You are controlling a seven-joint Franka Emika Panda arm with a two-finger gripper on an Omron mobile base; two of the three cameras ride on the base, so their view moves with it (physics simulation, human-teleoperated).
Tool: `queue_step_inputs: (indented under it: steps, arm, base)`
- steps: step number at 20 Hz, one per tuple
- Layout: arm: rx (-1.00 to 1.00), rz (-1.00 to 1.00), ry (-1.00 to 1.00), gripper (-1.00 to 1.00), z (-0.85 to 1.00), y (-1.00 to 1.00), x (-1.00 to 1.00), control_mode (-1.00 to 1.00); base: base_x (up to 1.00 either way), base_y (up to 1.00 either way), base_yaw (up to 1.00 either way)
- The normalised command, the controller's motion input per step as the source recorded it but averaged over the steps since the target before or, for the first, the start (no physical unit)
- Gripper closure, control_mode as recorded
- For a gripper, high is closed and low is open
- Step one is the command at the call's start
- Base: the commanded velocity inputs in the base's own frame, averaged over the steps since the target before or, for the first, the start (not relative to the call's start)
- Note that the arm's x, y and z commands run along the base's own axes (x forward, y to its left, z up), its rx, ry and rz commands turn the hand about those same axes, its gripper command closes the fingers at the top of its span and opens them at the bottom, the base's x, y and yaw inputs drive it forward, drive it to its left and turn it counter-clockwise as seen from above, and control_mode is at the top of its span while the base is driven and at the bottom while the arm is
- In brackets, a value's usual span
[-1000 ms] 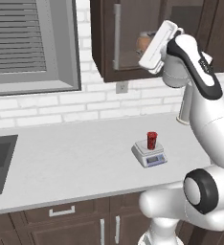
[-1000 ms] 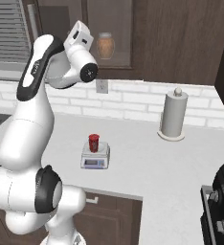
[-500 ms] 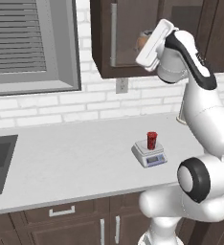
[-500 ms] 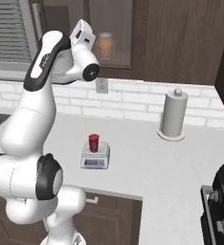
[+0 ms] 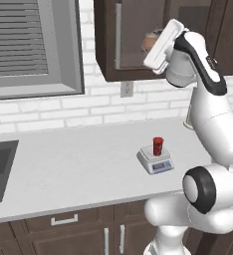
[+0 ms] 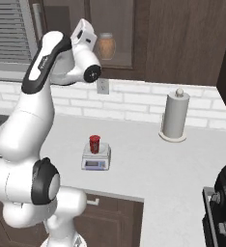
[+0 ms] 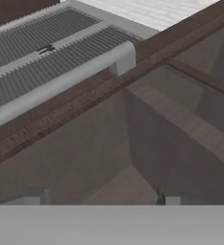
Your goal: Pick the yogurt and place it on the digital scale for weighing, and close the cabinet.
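From the digital scale [image 5: 155, 159] as landmark, left to right: well left of it, sink and window w/ blinds; the scale itself sits mid-table [image 5: 63, 169], display panel facing the front edge. The yogurt [image 5: 158, 146] stands upright on its plate, so the weighing half looks done. Right of the scale, per right base view, a paper-towel holder [image 6: 174, 117] stands near the wall.

Above the scale hangs the cabinet [image 5: 138, 40], door shut flush with its front, slim handle [image 5: 118, 35] on it; an amber jar [image 6: 105, 46] sits inside.

Change: over the last sec the arm has lifted and pushed its hand further up and in toward the cabinet door; scale and yogurt haven't moved. Meaning, probably: robot is now done w/ the close-the-cabinet step, the door pushed shut.

The gripper [image 5: 161, 47] sits high, just in front of the jar shelf. Fingers [image 7: 173, 198] are barely visible in the hand view, seen w/ dark wood panels ahead, nothing between them; how wide they stand can't be told.

No brand, label or readable writing anywhere; the scale display is too small to read.
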Motion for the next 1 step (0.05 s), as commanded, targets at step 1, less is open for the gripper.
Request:
queue_step_inputs:
  steps: [1]
  arm:
    - [0.00, -0.10, 0.00, -1.00, -0.39, -0.31, -0.51, -1.00]
  base:
    - [0.00, 0.00, 0.00]
